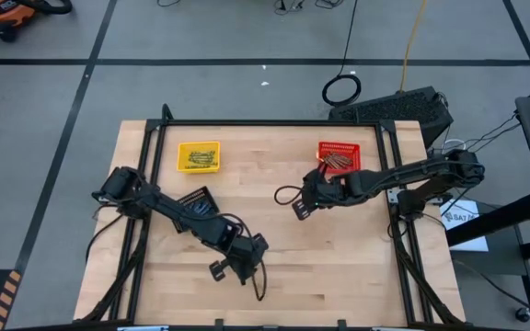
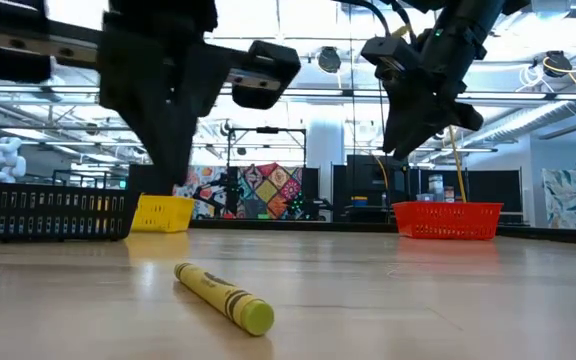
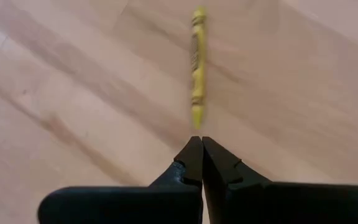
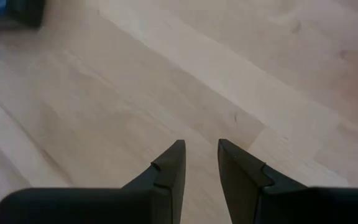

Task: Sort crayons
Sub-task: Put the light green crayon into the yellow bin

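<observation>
Table (image 1: 339, 267): 1, pale wood, showing bare over most of its top.
Baskets: 3 are sitting along the far half of the table. 1 yellow basket (image 1: 199, 155) far left, 1 red basket (image 1: 339, 156) far right, 1 black basket (image 1: 194, 199) nearer the left arm.
Crayons, loose: 1 yellow crayon (image 2: 223, 297) is lying flat on the bare wood near the table's front edge, apart from all 3 baskets. It is also showing in the left wrist view (image 3: 197, 65).
Crayons, sorted: yellow sticks are filling the yellow basket and brown-red sticks are lying in the red basket; the count in either is too small to tell. The black basket is holding dark blue sticks.
Arms: 2, both dark.
Left gripper (image 3: 202, 144): 1, hovering above the front-middle of the table, pointing at the loose yellow crayon, its tips just short of the crayon's near end. Jaws are pressing together, tip against tip, gripping nothing.
Right gripper (image 4: 201, 151): 1, hanging over the middle of the table, just in front of the red basket. Jaws are standing a little apart with bare wood showing between them, holding nothing, touching nothing.
</observation>
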